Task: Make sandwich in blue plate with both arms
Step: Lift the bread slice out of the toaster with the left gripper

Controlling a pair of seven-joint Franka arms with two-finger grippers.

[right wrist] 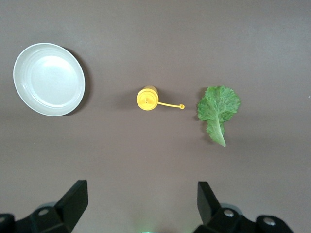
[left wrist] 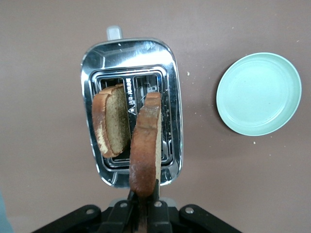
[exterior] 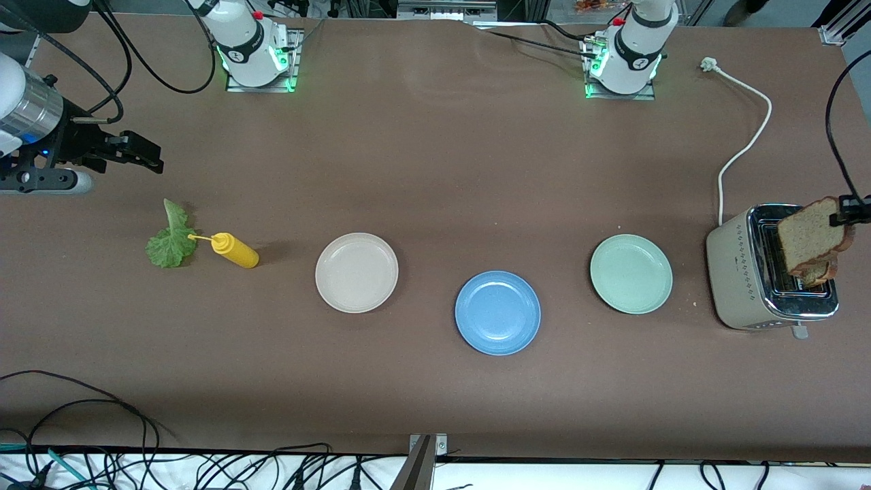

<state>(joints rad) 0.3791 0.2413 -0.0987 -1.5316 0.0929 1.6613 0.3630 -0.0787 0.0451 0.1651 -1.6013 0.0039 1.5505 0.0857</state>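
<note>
Nearest the front camera, the blue plate (exterior: 497, 313) lies bare on the desk (exterior: 435, 381). Slightly farther than the blue plate, a beige plate (exterior: 356, 272) sits toward the right arm's end and a mint plate (exterior: 631, 273) toward the left arm's end. Past the mint plate stands a toaster (exterior: 745, 272); the left pincer (left wrist: 144, 204) is clamped on a bread slice (exterior: 810, 235) over it, with another slice (left wrist: 112, 121) in a slot. Past the beige plate lie a yellow bottle (exterior: 235, 250) and lettuce (exterior: 171, 239); the right pincer (right wrist: 141, 204) hovers, fingers apart.
</note>
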